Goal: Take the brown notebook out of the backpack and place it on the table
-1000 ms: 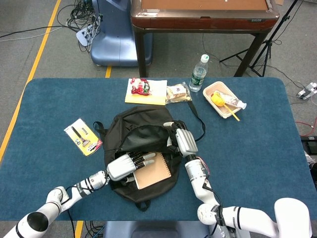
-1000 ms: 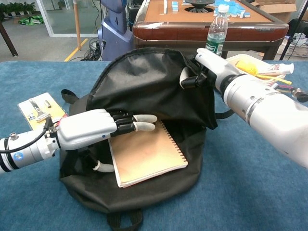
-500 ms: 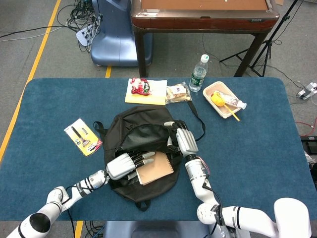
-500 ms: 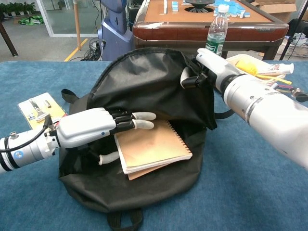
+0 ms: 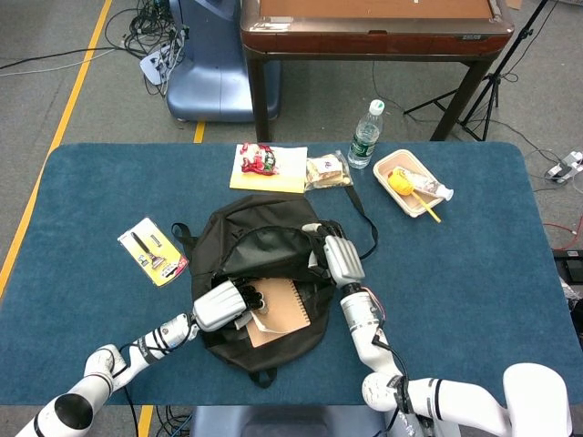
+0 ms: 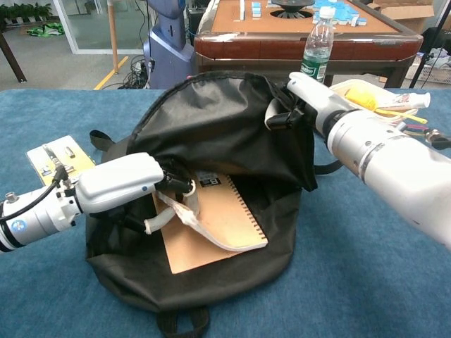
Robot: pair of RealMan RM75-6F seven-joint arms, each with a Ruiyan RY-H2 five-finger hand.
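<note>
Low in the frame's centre, the notebook (image 6: pixel 215 225) lies inside the open backpack (image 6: pixel 211 127). The left robot hand (image 6: pixel 120 184) grips its cover; the right robot hand (image 6: pixel 299 98) clamps the backpack's flap.

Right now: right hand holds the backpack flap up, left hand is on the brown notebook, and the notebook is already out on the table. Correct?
Not quite. The brown notebook is not on the table yet; the chest view shows it lying inside the open backpack. The rest stands: the right hand holds the flap up and the left hand grips the notebook at its left edge.
</note>
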